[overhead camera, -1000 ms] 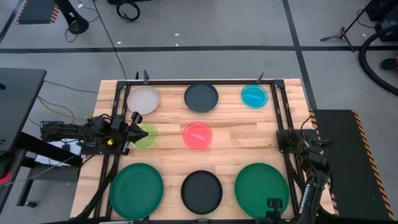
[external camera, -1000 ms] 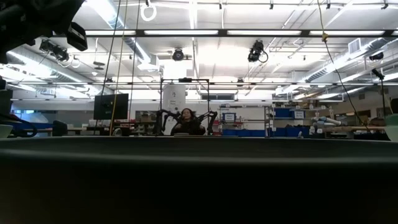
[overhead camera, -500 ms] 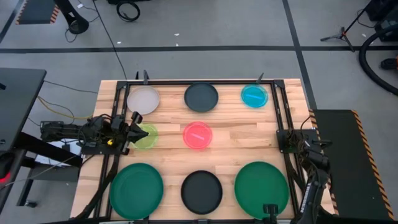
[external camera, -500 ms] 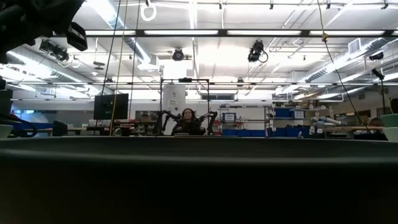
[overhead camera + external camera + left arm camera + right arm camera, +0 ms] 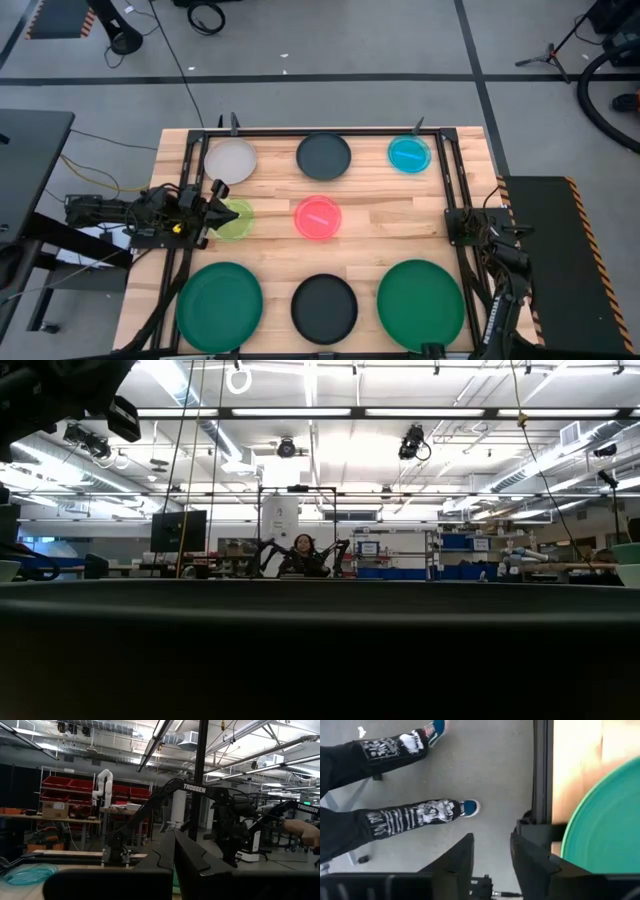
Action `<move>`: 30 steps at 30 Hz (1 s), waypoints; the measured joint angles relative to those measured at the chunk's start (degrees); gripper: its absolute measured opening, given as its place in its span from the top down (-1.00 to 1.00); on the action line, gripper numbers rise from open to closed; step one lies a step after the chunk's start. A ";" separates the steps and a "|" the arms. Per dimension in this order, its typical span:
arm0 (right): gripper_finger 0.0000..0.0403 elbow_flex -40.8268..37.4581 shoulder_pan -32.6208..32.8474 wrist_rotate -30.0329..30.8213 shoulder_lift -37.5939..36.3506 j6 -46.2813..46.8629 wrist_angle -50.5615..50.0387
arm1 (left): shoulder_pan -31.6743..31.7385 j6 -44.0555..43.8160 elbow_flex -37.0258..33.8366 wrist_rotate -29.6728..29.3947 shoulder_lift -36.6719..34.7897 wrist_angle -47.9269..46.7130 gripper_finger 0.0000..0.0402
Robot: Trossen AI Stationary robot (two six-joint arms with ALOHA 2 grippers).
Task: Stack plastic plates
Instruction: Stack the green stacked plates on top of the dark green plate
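Eight round flat plastic plates visible on the wooden table (image 5: pixel 370 225), none stacked yet. Far row: whitish-grey plate (image 5: pixel 230 159), black medium plate (image 5: pixel 323 155), small cyan plate (image 5: pixel 409 153). Middle: small lime plate (image 5: pixel 236 220), small pink plate (image 5: pixel 318 216). Near row: large light green plate (image 5: pixel 219 306), second black plate (image 5: pixel 324 307), large dark green plate (image 5: pixel 421 303); a ninth not found.

Left gripper (image 5: pixel 216 200) high over the table's left side, tips over the lime plate's edge as seen from above; fingers (image 5: pixel 190 857) nearly together in the left wrist view, holding nothing visible. Right gripper (image 5: pixel 491 855) off the near table edge beside the dark green plate (image 5: pixel 600 820), fingers narrowly parted and empty, floor below.

Probable step: pick-up of the lime plate. Advisable: wider opening first, one finger under the rim, level lift, then placement concentric on a larger plate.

Obstacles: black frame rails (image 5: pixel 190 175) close to the left arm; pink plate near the carry path; a person's legs and shoes (image 5: pixel 415 815) on the floor by the right gripper.
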 joint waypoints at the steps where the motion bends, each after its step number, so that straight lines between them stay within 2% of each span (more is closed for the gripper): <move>1: 0.24 0.00 0.27 0.57 0.00 0.91 -0.36 | -0.01 0.00 -0.01 0.01 -0.01 0.01 0.94; 7: -0.12 -0.02 0.75 5.70 0.00 2.63 0.35 | 0.01 0.00 0.01 0.02 -0.01 0.00 0.94; 12: -0.30 -0.02 0.28 6.13 0.00 2.42 9.12 | -0.01 0.00 0.01 0.01 0.00 -0.01 0.94; 23: -0.17 0.12 0.76 1.26 0.00 9.53 10.85 | 0.00 0.00 0.00 0.01 0.00 0.00 0.94; 27: -0.16 0.31 -0.03 -0.05 0.00 7.81 9.38 | 0.01 0.00 -0.01 0.02 0.01 -0.02 0.94; 30: -0.16 0.31 -2.15 -3.29 0.00 4.49 5.23 | 0.00 0.00 0.00 0.00 0.01 -0.02 0.94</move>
